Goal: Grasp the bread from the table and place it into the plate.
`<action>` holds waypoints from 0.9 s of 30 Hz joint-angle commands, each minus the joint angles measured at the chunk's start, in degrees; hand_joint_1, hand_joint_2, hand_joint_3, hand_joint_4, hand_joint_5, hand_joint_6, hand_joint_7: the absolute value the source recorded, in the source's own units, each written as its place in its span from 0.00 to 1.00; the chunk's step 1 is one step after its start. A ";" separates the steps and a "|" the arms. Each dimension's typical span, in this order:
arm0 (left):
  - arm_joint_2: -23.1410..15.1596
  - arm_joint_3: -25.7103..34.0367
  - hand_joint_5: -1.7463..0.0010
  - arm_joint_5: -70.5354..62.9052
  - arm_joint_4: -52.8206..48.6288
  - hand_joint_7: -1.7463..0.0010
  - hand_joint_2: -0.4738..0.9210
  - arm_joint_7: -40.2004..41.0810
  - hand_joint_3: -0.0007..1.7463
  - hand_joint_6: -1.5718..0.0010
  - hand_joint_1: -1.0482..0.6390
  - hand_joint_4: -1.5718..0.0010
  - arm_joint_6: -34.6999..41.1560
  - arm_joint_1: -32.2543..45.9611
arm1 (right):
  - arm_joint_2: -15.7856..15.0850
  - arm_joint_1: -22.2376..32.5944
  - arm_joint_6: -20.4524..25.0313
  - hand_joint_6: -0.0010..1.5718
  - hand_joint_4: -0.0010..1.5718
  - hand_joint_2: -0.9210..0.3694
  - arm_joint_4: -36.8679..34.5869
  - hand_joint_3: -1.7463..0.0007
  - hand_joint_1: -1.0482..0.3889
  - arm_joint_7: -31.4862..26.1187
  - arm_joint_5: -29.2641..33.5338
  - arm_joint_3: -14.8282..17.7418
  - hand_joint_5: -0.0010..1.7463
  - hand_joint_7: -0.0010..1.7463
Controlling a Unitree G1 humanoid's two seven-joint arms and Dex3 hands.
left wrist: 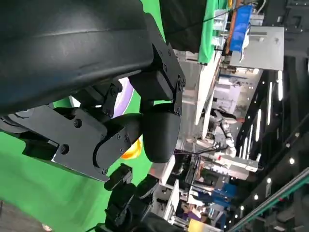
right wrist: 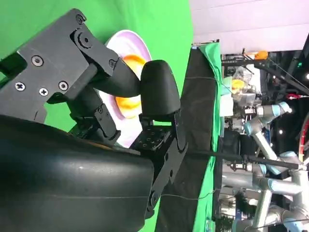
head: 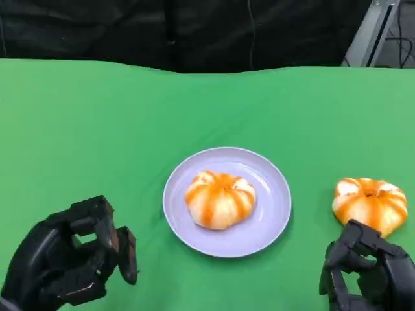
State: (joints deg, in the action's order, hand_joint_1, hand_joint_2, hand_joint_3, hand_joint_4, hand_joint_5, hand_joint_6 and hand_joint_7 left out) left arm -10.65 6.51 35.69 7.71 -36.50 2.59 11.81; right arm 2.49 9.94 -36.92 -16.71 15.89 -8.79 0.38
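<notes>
bread (head: 369, 204) still to be moved sits on the green table (head: 97, 129) at about 3 o'clock from the lilac plate (head: 272, 220), well apart from its rim; another bun (head: 220, 199) already lies in the plate's middle. the reach has not begun yet: the right hand (head: 366, 272), fingers loosely curled and holding nothing, sits just at 6 o'clock of the bread. next it must reach and close around it and carry it toward 9 o'clock. the bread is round and domed, with no clear long axis, top up. the left hand (head: 68, 259) hangs empty, fingers closed.
</notes>
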 commanded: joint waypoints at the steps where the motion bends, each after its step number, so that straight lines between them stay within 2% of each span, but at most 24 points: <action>1: 0.26 1.41 0.01 0.41 -2.72 0.15 0.80 -1.95 0.59 0.46 0.54 0.47 -0.37 1.86 | -0.44 0.23 0.18 0.51 0.55 0.37 0.33 0.22 0.65 -0.25 -0.29 0.28 1.00 0.89; 11: 1.17 2.76 0.01 0.22 -9.43 0.16 0.80 -5.38 0.59 0.44 0.55 0.47 -0.69 2.25 | -0.71 0.31 0.39 0.51 0.55 0.36 0.45 0.23 0.64 0.06 -0.62 0.47 1.00 0.89; 18: 1.48 3.89 0.00 -0.01 -16.54 0.12 0.80 -9.09 0.58 0.44 0.53 0.45 -2.00 0.52 | -0.77 0.62 0.20 0.51 0.56 0.36 0.62 0.22 0.64 0.11 -0.62 0.55 1.00 0.89; 27: 1.38 4.92 0.00 0.70 -16.25 0.12 0.80 -9.10 0.57 0.45 0.54 0.45 -0.12 0.68 | -1.01 0.97 -0.67 0.49 0.54 0.35 0.76 0.23 0.63 0.01 0.06 0.54 1.00 0.90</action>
State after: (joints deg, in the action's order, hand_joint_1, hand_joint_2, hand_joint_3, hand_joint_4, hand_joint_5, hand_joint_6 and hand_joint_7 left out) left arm -8.87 10.48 35.87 -8.69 -44.96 1.93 12.58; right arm 2.35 10.25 -36.99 -16.67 16.01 -8.76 0.57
